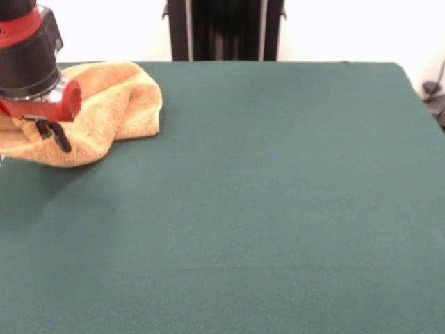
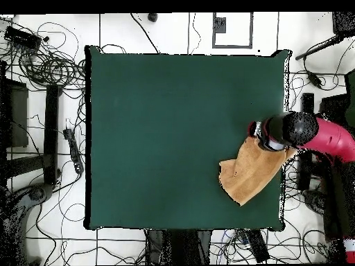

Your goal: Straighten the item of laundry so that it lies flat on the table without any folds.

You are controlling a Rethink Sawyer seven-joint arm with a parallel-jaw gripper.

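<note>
The golden-tan towel (image 1: 115, 104) lies crumpled in folds at the far left of the dark green table (image 1: 278, 209) in the front view. In the overhead view the towel (image 2: 249, 173) sits near the table's (image 2: 159, 125) right edge, lower right area, with one corner reaching the edge. My gripper (image 1: 54, 136) hangs from the red and black arm right over the towel's left part, at or just above the cloth. In the overhead view the gripper (image 2: 263, 135) is at the towel's upper corner. It is shut. No tag or woven band shows.
A black stand (image 1: 226, 28) stands behind the table's far edge. Cables (image 2: 48, 62) and equipment lie on the floor around the table. The table's right edge (image 2: 284, 104) in the overhead view runs close beside the towel and arm.
</note>
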